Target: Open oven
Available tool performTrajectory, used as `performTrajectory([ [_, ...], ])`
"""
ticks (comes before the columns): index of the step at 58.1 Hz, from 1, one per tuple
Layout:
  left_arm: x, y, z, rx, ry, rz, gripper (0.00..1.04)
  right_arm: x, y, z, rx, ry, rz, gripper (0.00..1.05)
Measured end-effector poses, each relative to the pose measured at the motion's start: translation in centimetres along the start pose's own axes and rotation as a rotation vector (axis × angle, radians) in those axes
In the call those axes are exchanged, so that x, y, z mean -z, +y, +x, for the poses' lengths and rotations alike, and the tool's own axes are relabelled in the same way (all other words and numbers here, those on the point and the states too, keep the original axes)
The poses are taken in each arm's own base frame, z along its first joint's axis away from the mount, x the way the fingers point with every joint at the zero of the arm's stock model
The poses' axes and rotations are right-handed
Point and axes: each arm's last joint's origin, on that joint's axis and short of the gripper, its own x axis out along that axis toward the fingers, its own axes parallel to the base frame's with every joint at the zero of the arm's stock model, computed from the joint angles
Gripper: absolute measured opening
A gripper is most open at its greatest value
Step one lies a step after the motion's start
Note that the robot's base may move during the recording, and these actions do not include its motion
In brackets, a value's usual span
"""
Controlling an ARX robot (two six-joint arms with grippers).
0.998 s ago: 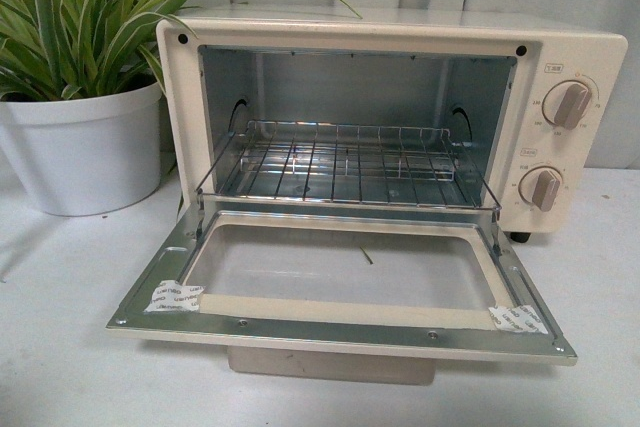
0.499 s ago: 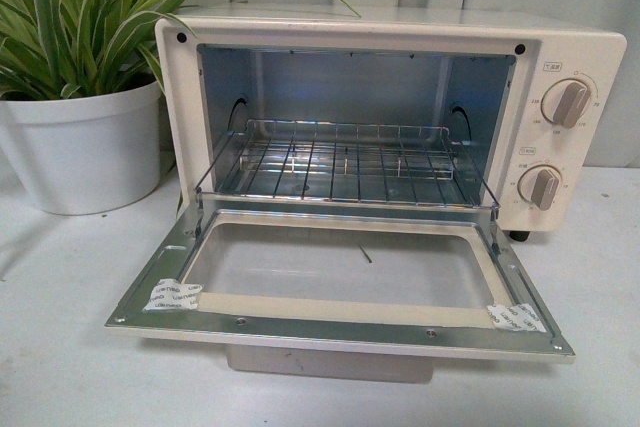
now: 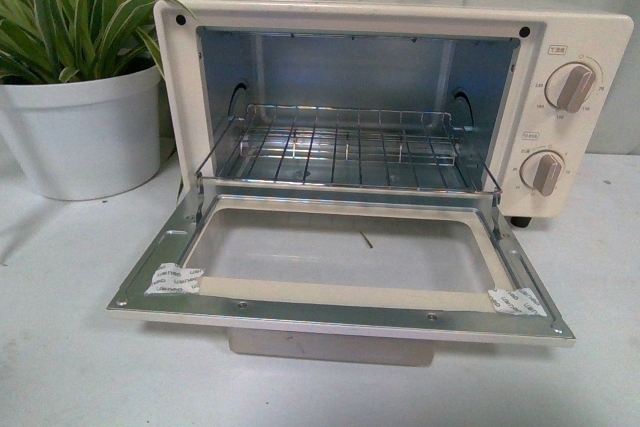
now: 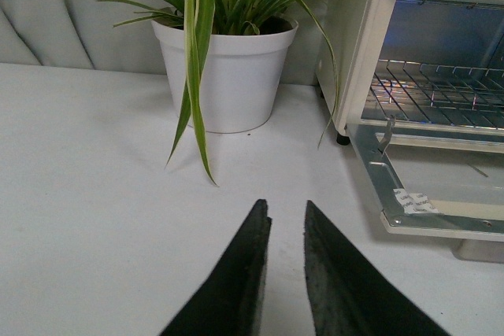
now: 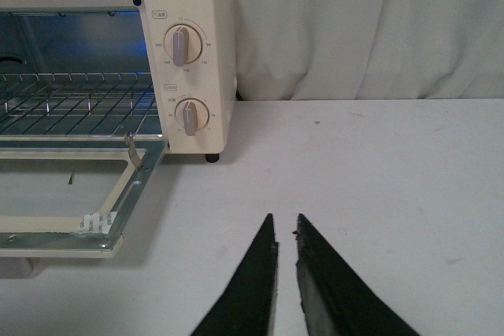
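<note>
The cream-white oven [image 3: 590, 27] stands on the white table with its glass door [image 3: 340, 262] folded down flat toward me. A wire rack [image 3: 345, 152] shows inside, and two round knobs [image 3: 572, 87] sit on its right panel. Neither arm appears in the front view. My left gripper [image 4: 283, 208] is open and empty over bare table, left of the oven [image 4: 354, 45]. Open and empty as well, my right gripper [image 5: 285, 223] hovers over the table to the right of the oven [image 5: 216, 53], apart from it.
A white pot [image 3: 85, 132] with a long-leaved plant [image 3: 90, 7] stands close to the oven's left side. Grey curtain [image 5: 362, 29] hangs behind the table. The bar handle [image 3: 330, 347] pokes out below the lowered door.
The front view has shifted slightly, so the oven sits a little higher in frame. The door stays folded down.
</note>
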Motion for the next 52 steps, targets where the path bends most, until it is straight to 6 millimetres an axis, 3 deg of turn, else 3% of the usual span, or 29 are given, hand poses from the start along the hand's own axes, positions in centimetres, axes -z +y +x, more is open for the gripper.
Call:
performTrajectory([
  [12, 0.0, 0.0, 0.0, 0.0, 0.0, 0.0, 0.58, 0.0, 0.0, 0.0, 0.0, 0.0, 0.0, 0.53],
  [26, 0.0, 0.0, 0.0, 0.0, 0.0, 0.001, 1.0, 0.0, 0.0, 0.0, 0.0, 0.0, 0.0, 0.94],
  [28, 0.0, 0.0, 0.0, 0.0, 0.0, 0.002, 1.0, 0.0, 0.0, 0.0, 0.0, 0.0, 0.001, 0.97],
  [52, 0.0, 0.0, 0.0, 0.0, 0.0, 0.002, 0.98, 0.0, 0.0, 0.0, 0.0, 0.0, 0.0, 0.95],
])
